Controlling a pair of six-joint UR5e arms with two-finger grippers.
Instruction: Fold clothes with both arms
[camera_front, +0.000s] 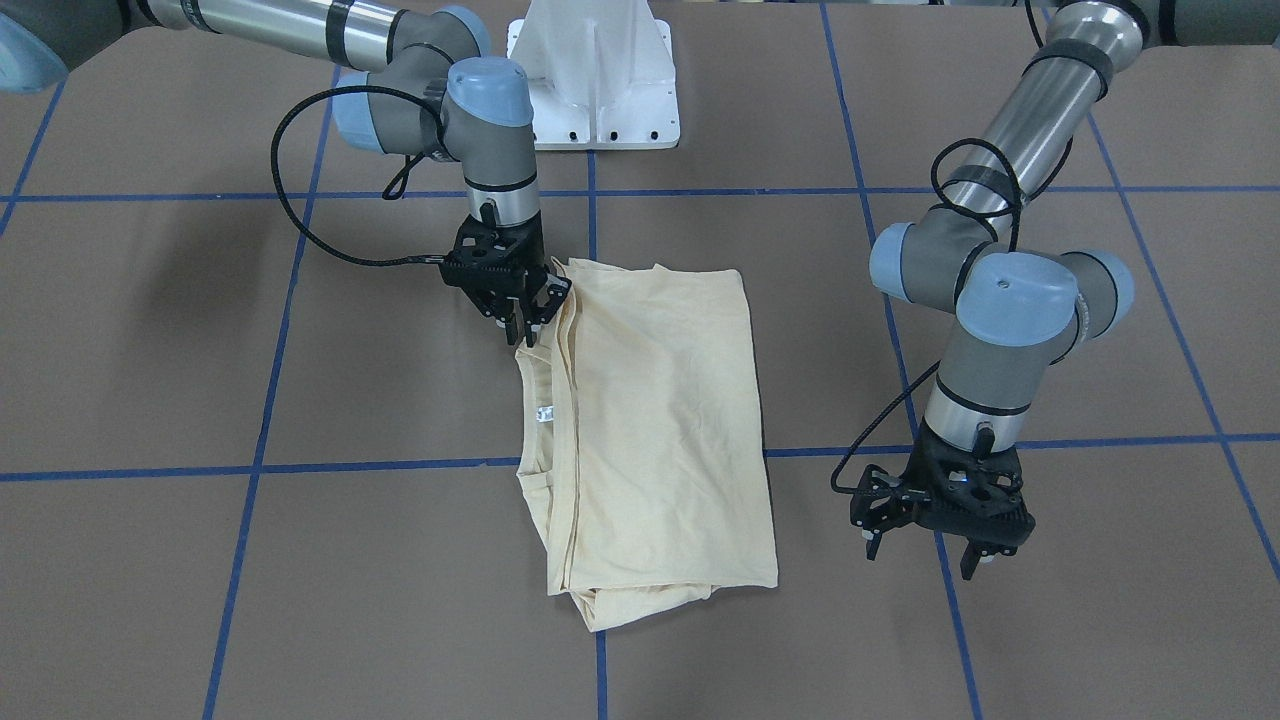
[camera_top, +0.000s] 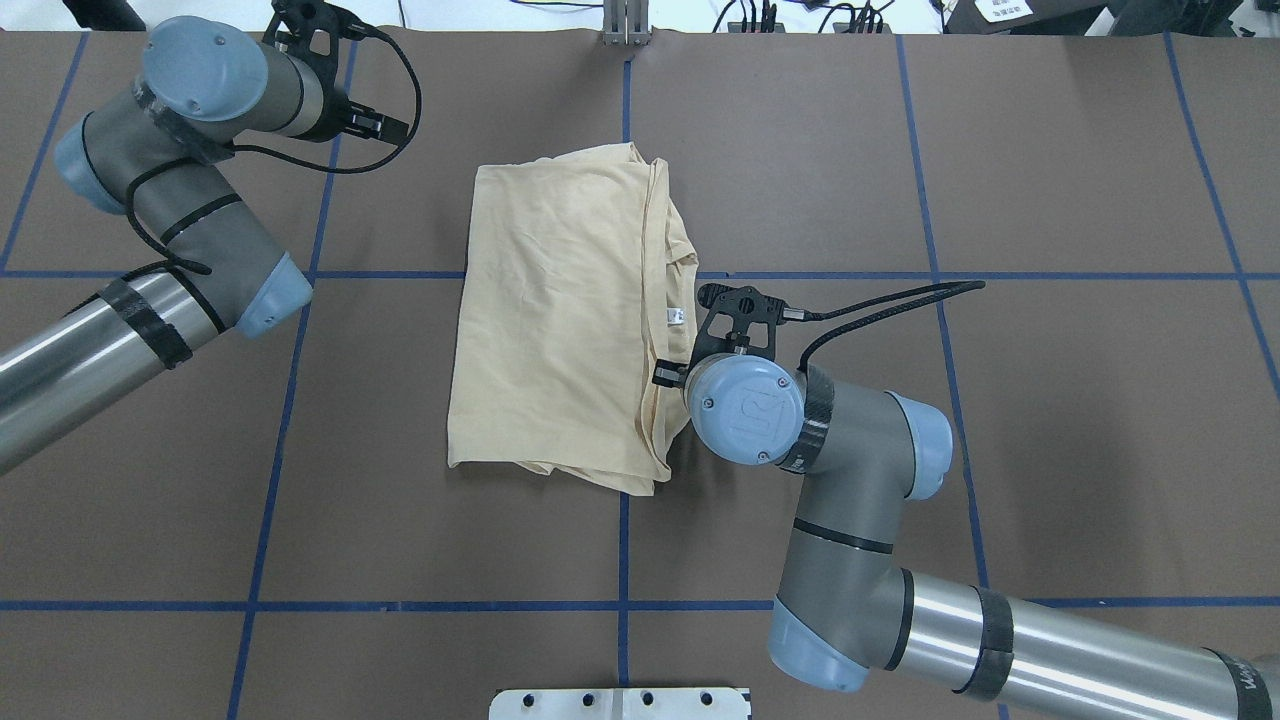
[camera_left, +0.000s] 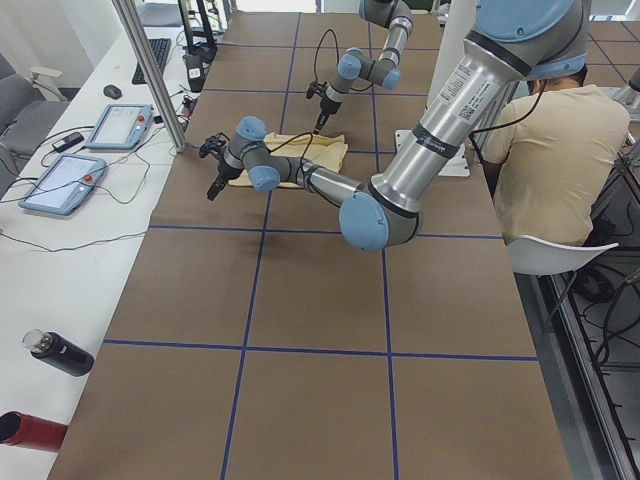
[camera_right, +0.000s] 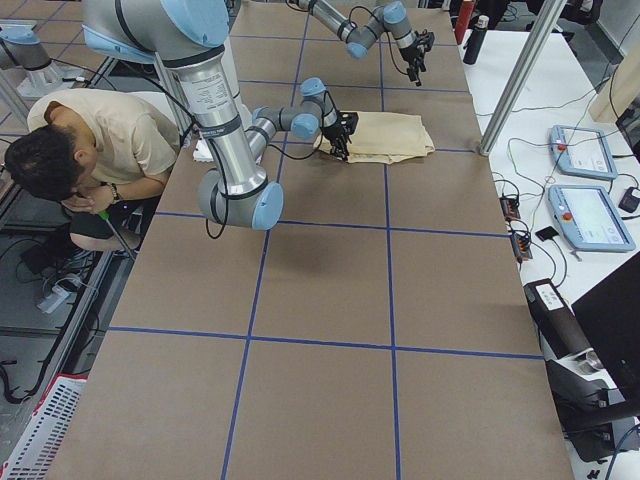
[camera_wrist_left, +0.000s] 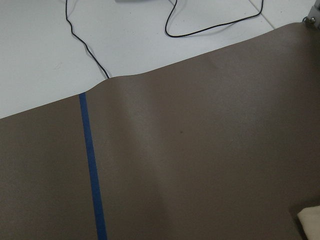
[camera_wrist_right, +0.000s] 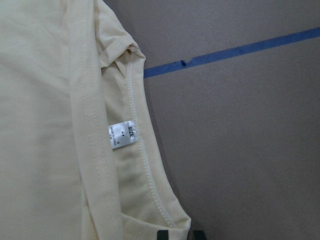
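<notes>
Shirt of pale cream-yellow thin fabric (camera_front: 660, 420) lies folded mid-frame on the brown surface (camera_front: 200, 350). Right arm (camera_front: 490, 110) jaws sit at its upper-left edge by the collar; can't tell if clenched. Left arm (camera_front: 1000, 300) jaws spread, lower right, well apart from it.

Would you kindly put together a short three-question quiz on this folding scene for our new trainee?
1. True or false: the left gripper is touching the T-shirt.
2. Where on the T-shirt is the right gripper? A: at the edge with the neck opening. B: over its middle. C: at the edge facing the left gripper.
3. Fill in the word: in the right wrist view, the small white neck label reads "____".

Key: 1 false, since it hangs over the table, apart from the T-shirt; 2 A; 3 SIZE.
</notes>
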